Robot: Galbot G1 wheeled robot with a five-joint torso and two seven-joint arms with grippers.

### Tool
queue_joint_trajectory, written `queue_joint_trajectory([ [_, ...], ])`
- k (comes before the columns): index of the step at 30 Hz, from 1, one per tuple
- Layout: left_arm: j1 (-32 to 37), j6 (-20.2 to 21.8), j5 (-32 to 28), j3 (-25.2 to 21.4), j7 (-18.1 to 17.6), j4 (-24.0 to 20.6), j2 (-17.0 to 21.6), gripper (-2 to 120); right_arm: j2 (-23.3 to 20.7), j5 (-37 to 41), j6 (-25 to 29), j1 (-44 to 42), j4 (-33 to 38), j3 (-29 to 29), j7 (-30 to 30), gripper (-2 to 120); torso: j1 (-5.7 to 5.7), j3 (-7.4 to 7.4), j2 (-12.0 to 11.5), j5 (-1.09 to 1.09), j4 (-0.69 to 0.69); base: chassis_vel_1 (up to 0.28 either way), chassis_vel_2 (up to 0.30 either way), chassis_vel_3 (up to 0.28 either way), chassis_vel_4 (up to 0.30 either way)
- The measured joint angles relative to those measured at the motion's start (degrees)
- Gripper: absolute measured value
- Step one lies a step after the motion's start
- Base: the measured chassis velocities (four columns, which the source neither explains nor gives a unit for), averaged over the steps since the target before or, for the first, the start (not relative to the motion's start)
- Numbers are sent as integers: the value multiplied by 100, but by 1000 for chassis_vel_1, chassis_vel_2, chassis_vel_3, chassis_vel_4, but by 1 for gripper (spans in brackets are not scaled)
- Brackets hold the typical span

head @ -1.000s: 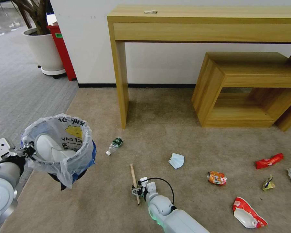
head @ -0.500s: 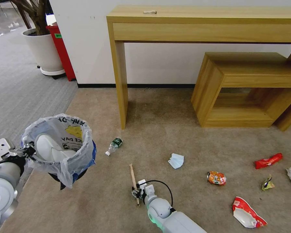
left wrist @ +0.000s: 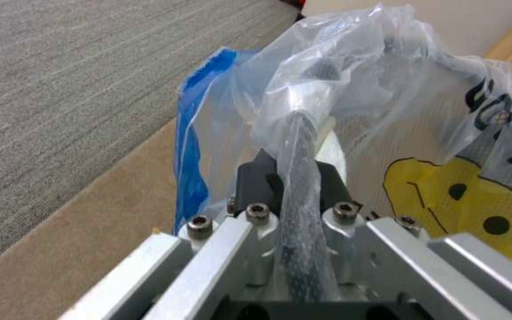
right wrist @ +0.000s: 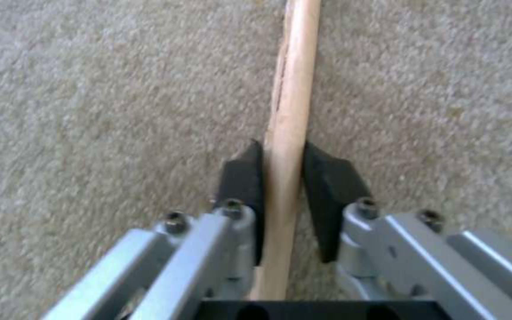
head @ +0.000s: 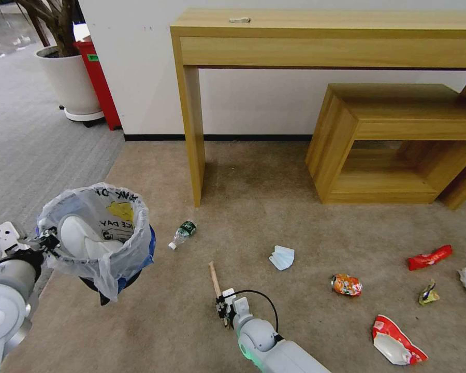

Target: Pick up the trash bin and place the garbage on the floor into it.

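Stick pickup, lower centre of frame.
My right tool (head: 221, 306) gripped the pale wooden stick (head: 214, 278); left tool (head: 47, 242) clamped the bag-lined round blue bin (head: 99, 235); lifting comes next.

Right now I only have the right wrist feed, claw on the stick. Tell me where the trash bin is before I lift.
Observer: The trash bin is held up on your left, its rim and bag pinched by the left claw, well apart from the right claw and the wooden stick.
Operator: Report what's already inside it.
Observer: A white slipper lies in the bag.
Operator: Name whatever lies between the stick and the bin.
Observer: A plastic bottle lies on the floor, past the stick's far end and a little toward the bin's side.
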Motion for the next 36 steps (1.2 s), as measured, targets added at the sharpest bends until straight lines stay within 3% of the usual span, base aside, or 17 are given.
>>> queue_joint_trajectory([
  [2, -4, 0, 5, 3, 0, 6, 0, 2, -29, 11, -5, -19, 58, -9, -7, 5, 0, 1, -1, 1, 0, 0, 0, 0, 0],
  [16, -34, -3, 20, 49, 0, -6, 4, 2, -282, 49, -32, -125, 713, -20, -1, 3, 0, 1, -2, -2, -2, 0, 0, 0, 0],
  [20, -12, -3, 20, 68, 0, -25, 15, 2, -433, 39, 96, -165, 1104, 57, -3, 3, 0, 1, -2, -2, -2, 0, 0, 0, 0],
  [23, 59, -3, -16, 193, -2, -75, 34, 2, -647, 55, 499, -198, 1610, 232, -194, 3, 0, 0, -1, -2, -2, 0, 0, 0, 0],
  [30, 240, 128, -253, 830, -88, -287, 106, 2, -1289, 770, 2058, -243, 2893, 1023, -1838, 3, 0, 0, -2, -1, -3, 0, 0, 0, 0],
  [32, 259, 151, -303, 899, -98, -305, 134, 2, -1371, 896, 2188, -233, 2982, 1110, -2063, 3, 0, 0, -2, -1, -3, 0, 0, 0, 0],
  [35, 346, 191, -566, 1160, -106, -375, 272, 2, -1696, 1550, 2609, -163, 3318, 1418, -3228, 0, 0, 0, -1, -2, -3, 0, 0, 0, 0],
  [36, 346, 191, -566, 1160, -106, -375, 272, 2, -1696, 1550, 2609, -163, 3318, 1418, -3228, 0, 0, 0, -1, -2, -3, 0, 0, 0, 0],
])
